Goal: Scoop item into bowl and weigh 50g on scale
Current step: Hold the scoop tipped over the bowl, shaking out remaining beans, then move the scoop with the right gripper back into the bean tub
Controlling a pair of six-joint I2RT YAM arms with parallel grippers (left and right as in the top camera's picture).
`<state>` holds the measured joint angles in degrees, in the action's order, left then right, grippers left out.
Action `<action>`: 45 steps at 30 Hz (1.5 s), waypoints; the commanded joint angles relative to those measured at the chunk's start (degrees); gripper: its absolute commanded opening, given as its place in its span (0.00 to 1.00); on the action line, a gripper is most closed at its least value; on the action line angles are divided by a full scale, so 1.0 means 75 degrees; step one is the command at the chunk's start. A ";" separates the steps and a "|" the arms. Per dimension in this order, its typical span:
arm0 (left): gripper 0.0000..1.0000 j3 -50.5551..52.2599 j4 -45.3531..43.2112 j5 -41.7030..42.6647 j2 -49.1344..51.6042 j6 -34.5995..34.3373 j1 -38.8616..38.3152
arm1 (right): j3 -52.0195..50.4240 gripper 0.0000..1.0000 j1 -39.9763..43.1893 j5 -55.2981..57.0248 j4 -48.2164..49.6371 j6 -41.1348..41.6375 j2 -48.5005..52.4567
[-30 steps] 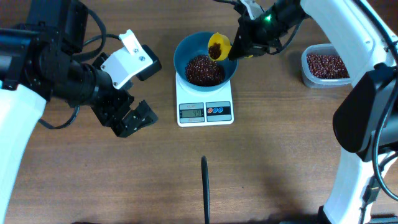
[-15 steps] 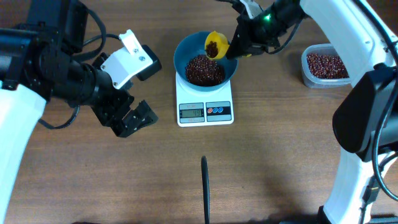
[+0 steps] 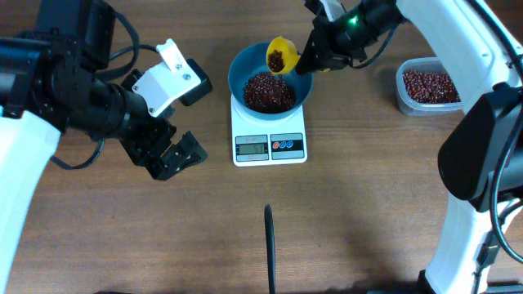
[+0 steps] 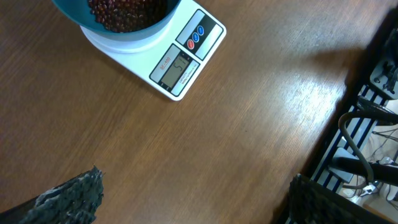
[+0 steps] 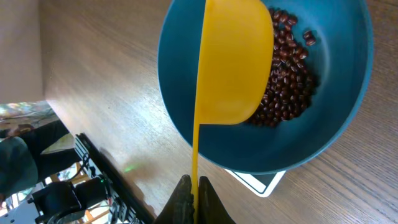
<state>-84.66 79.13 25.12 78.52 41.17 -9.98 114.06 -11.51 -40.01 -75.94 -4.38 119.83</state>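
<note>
The blue bowl stands on the white scale and holds a heap of reddish-brown beans. My right gripper is shut on the handle of a yellow scoop, held tilted over the bowl's far rim with some beans in it. In the right wrist view the scoop hangs over the bowl and beans, its handle pinched in my right gripper. My left gripper is open and empty, left of the scale. The left wrist view shows the scale and the bowl.
A clear plastic tub with more beans stands at the right. A thin black rod juts in above the wooden table from its front edge. The table's edge and cables show in the left wrist view.
My right gripper has lifted the yellow scoop a little up and back toward the bowl's far rim. The left arm has not moved.
</note>
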 commanded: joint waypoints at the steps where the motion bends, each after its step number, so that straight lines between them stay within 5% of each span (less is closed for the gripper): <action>1: 0.99 -0.0125 0.0006 0.0131 -0.0131 0.0152 -0.0020 | 0.0181 0.04 -0.0050 -0.0248 0.0038 -0.0099 -0.0213; 17: 0.99 -0.0125 0.0003 0.0131 -0.0131 0.0152 -0.0020 | 0.0181 0.04 0.0909 -0.2323 0.0583 -0.0624 -0.0216; 24: 0.99 -0.0125 0.0003 0.0131 -0.0131 0.0152 -0.0020 | 0.0181 0.04 0.2594 -0.2133 -0.1306 -0.2454 -0.0216; 30: 0.99 -0.0125 0.0003 0.0131 -0.0131 0.0152 -0.0020 | 0.0181 0.04 0.4284 -0.1119 -0.2704 -0.3774 -0.0216; 36: 0.99 -0.0125 0.0006 0.0131 -0.0131 0.0152 -0.0020 | 0.0181 0.04 0.5560 0.0746 -0.2853 -0.3666 -0.0216; 45: 0.99 -0.0125 0.0003 0.0131 -0.0131 0.0152 -0.0020 | 0.0181 0.04 0.4272 0.4654 -0.1533 -0.1652 -0.0216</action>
<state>-84.66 79.13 25.12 78.52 41.17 -9.96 114.54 24.21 -14.44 -89.25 -21.87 119.83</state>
